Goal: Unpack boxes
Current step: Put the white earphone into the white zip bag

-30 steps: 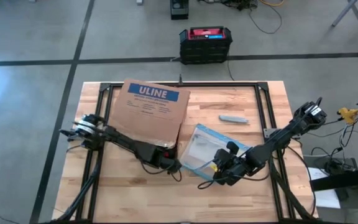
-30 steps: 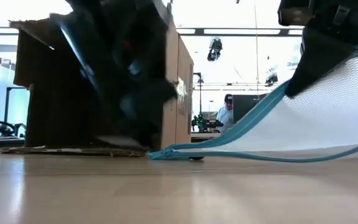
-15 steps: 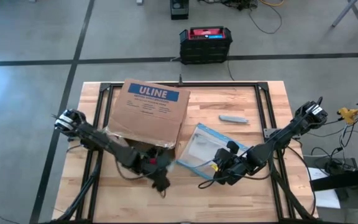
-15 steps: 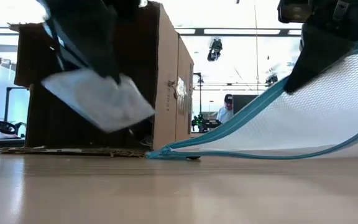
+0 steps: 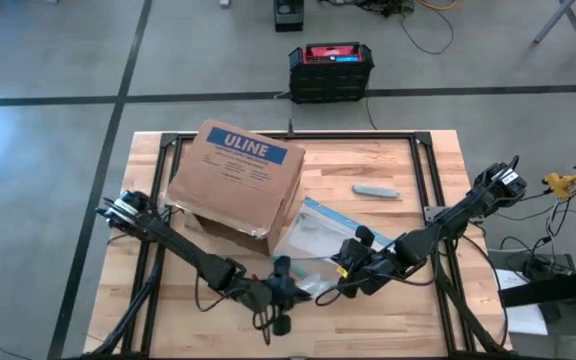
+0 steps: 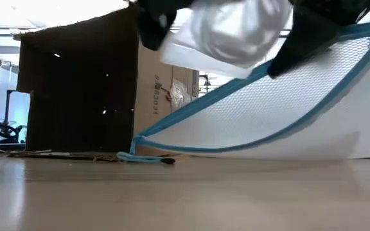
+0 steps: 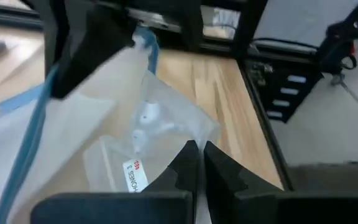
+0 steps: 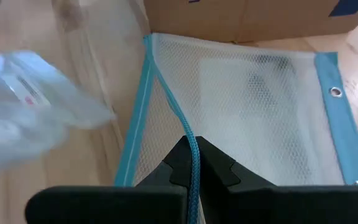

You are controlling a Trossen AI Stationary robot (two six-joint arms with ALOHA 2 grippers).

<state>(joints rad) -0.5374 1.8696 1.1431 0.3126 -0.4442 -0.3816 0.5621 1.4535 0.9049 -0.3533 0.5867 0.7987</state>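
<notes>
Since the earlier frames the left gripper [image 5: 286, 291] has been carried from the open side of the cardboard box [image 5: 236, 178] toward the bench's front edge, and a clear plastic bag [image 7: 151, 146] has been drawn out with it. The box has been turned slightly as well: in the high view its labelled face is now seen at a slightly different angle. The mesh pouch [image 5: 313, 236] has been lifted higher at its front end.

The left gripper's fingers are pressed together on the edge of the plastic bag, as seen in the left wrist view. The bag's contents are hard to make out; only small pale pieces and a label with red print can be seen through the film. In the low view the bag [image 6: 227, 29] is blurred and partly cut off at the top of the picture.

The right gripper [image 5: 353, 270] is held near the front edge, just right of the left one, its fingers closed on the pouch's blue zipper edge [image 8: 193, 158]. The far end of the pouch rests on the bench [image 5: 408, 170] beside the box.

The box stands at the bench's rear left, its dark interior [image 6: 76, 96] open toward the front; nothing inside can be made out. A small grey object [image 5: 375, 190] lies toward the rear right, too small to identify. A black crate [image 5: 330, 70] with a red top stands on the floor beyond the rear edge.
</notes>
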